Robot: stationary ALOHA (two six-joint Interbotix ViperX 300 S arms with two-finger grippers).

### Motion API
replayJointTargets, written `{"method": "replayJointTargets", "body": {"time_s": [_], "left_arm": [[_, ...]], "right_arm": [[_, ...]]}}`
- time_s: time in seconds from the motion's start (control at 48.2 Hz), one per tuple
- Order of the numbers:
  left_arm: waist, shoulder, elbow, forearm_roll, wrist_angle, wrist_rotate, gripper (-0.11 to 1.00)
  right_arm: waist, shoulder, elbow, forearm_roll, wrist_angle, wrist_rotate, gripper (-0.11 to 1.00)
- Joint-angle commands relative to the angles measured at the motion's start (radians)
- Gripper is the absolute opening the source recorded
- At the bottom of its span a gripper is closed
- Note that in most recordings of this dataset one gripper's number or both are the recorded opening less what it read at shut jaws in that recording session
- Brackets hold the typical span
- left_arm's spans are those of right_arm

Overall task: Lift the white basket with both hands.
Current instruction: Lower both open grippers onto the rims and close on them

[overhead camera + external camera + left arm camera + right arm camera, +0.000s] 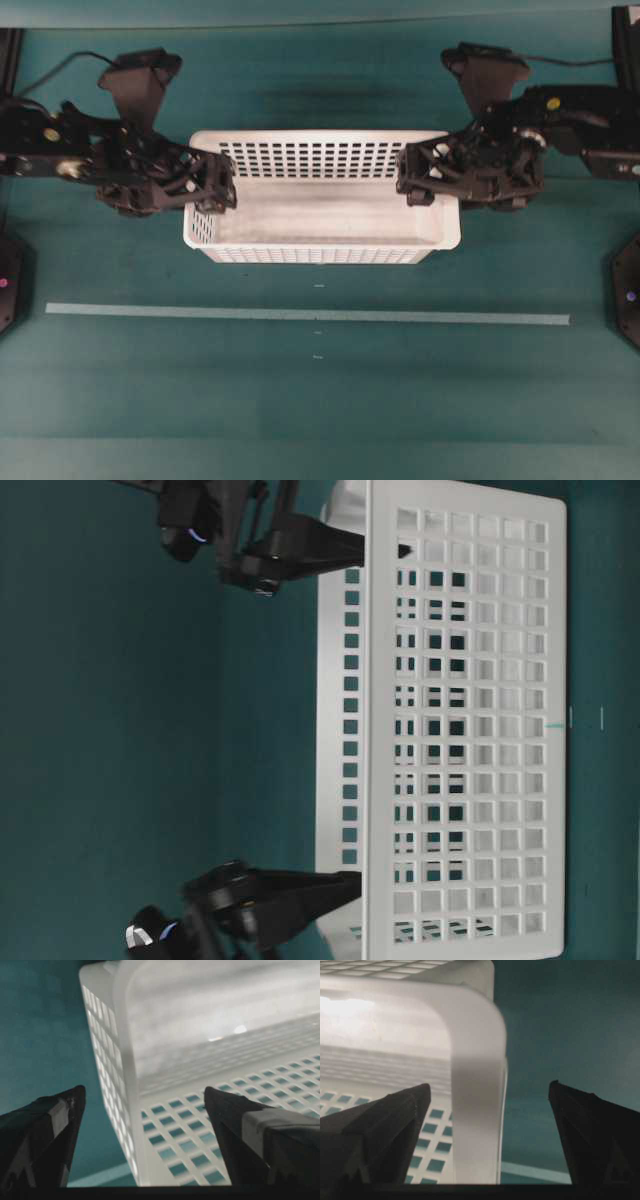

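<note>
Hands [222,190] [412,178] stood wide astride the basket [320,205] rim at nine and three o'clock; squeezing shut seemed next.

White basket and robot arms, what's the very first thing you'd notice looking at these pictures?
The big white basket with its slotted walls stands out first, sitting in the middle of the green table. Next come the two black robot hands: the left gripper at the basket's left end and the right gripper at its right end. Each has its jaws wide open, one inside the end wall and one outside, nothing squeezed yet.
</note>
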Motion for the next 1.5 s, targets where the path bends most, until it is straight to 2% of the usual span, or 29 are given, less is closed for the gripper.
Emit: {"method": "replayJointTargets", "body": {"time_s": [0.0,0.644,0.81,0.893,0.955,1.1,1.184,1.225,1.474], "left_arm": [[0.003,0.015,-0.011,0.003,-0.020,0.002,0.95],[0.003,0.032,-0.005,0.003,-0.028,-0.002,0.94],[0.003,0.035,-0.002,0.003,-0.025,0.000,0.90],[0.003,0.032,0.005,0.003,-0.028,-0.002,0.81],[0.003,0.032,0.006,0.003,-0.031,0.000,0.68],[0.003,0.032,0.011,0.003,-0.057,0.003,0.26],[0.003,0.031,0.015,0.003,-0.080,0.003,0.10],[0.003,0.031,0.017,0.003,-0.081,0.003,0.07],[0.003,0.028,0.028,0.003,-0.081,0.002,0.07]], "right_arm": [[0.005,0.008,0.002,-0.003,-0.026,0.002,0.96],[0.005,0.040,0.002,-0.003,-0.057,0.005,0.96],[0.006,0.044,0.002,-0.003,-0.075,0.002,0.94],[0.005,0.048,0.002,0.002,-0.078,0.002,0.87],[0.005,0.049,0.002,0.005,-0.075,0.002,0.78],[0.005,0.055,0.003,0.023,-0.074,0.002,0.42],[0.005,0.060,0.003,0.025,-0.080,0.002,0.19],[0.005,0.063,0.002,0.025,-0.081,0.002,0.16],[0.005,0.066,0.000,0.023,-0.084,-0.002,0.16]]}}
